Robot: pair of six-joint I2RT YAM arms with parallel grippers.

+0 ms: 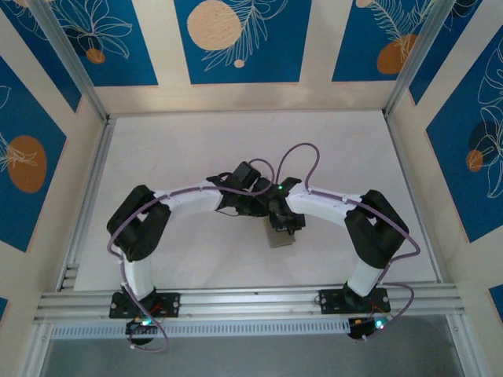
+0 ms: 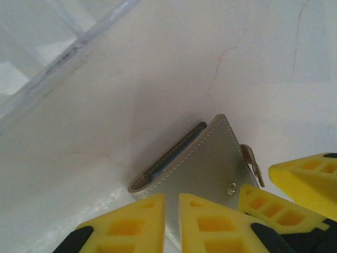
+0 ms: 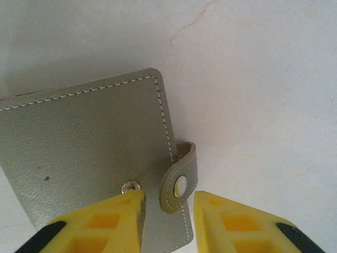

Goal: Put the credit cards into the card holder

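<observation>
Left claw (image 2: 172,205), nearly shut, hovers above the grey card holder (image 2: 208,163) lying on the surface (image 2: 158,79), pale blue showing inside. Right claw (image 3: 168,199) stands open around its snap strap (image 3: 179,182) at 4 o'clock.

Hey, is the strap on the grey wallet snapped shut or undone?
Undone: the strap curls around the edge of the card holder, its cap sitting beside the stud on the cover, not on it.
</observation>
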